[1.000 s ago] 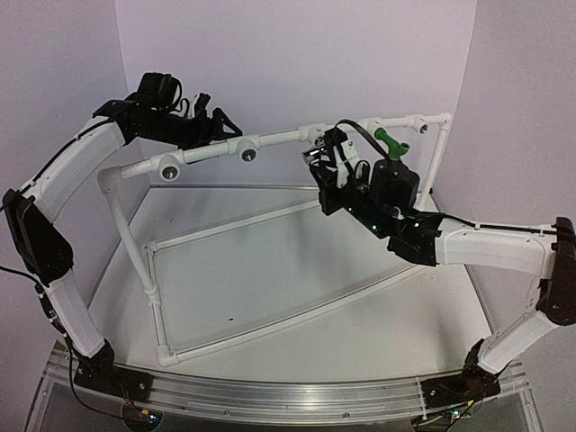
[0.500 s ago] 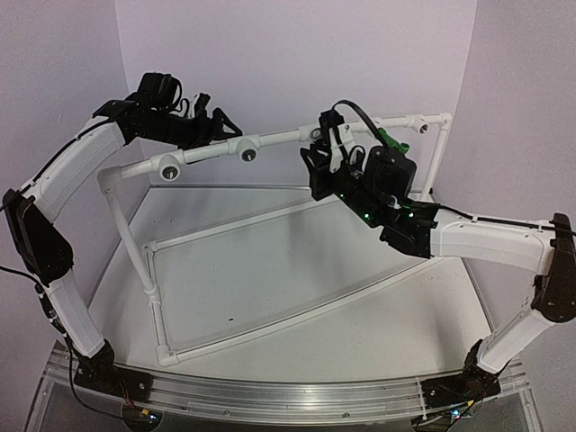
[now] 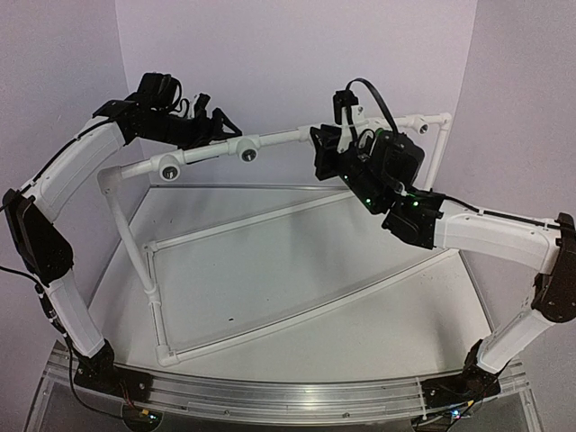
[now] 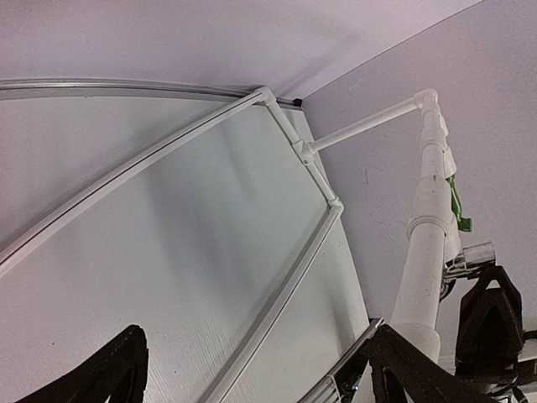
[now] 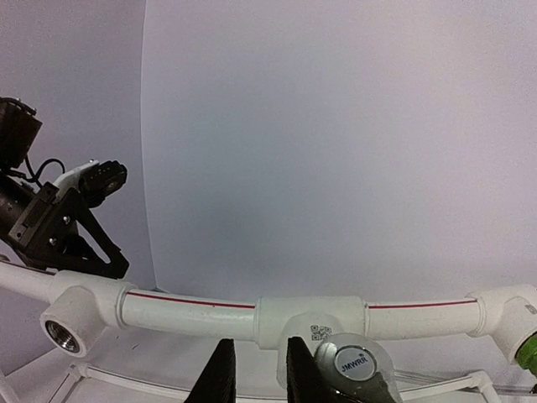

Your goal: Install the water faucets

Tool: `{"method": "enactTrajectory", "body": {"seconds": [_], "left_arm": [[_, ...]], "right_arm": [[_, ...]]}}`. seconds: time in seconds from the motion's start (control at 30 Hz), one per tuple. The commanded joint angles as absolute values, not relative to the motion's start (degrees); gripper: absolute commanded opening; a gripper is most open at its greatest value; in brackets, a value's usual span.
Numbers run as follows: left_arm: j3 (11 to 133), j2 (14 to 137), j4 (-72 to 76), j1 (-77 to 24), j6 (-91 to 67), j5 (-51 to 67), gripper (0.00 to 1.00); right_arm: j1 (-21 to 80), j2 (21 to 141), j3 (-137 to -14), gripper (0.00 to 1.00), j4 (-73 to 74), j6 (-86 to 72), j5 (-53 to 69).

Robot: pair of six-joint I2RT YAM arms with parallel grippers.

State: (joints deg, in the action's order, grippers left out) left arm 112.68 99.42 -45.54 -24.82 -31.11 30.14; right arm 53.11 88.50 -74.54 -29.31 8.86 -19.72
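Top pipe [image 3: 279, 138] bars rear passage (tee fittings [image 3: 169, 167] jut forward); tabletop [image 3: 297, 261] beneath open.

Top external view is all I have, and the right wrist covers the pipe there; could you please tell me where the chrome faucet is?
Observer: In the right wrist view the chrome faucet sits in front of the middle tee, just right of the right jaws, not between them.
Operator: Thank you. And the green faucet?
Observer: The green faucet shows at the next fitting rightward, at that view's edge.
Operator: Do the left jaws hold anything?
Observer: No; the left wrist view shows them wide open and empty.
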Motion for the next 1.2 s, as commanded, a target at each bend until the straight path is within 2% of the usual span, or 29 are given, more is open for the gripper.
{"method": "enactTrajectory", "body": {"seconds": [0.0,0.57,0.87,1.17], "left_arm": [[113.4,99.5,-46.8,-24.6,-29.9,31.6,0.91],[114.6,100.4,-46.9,-24.4,-30.1,32.2,0.91],[114.0,99.9,-46.9,-24.4,-30.1,32.4,0.91],[113.3,99.4,-46.8,-24.4,-30.5,32.3,0.9]], "right_arm": [[50.5,85.8,-75.7,0.19,-27.5,6.9,-21.9],[44.5,82.7,-70.4,0.19,-21.6,5.4,-18.7],[42.5,83.7,-66.2,0.17,-22.2,8.7,-11.2],[43.0,87.3,-68.9,0.16,-24.3,9.6,-5.2]]}}
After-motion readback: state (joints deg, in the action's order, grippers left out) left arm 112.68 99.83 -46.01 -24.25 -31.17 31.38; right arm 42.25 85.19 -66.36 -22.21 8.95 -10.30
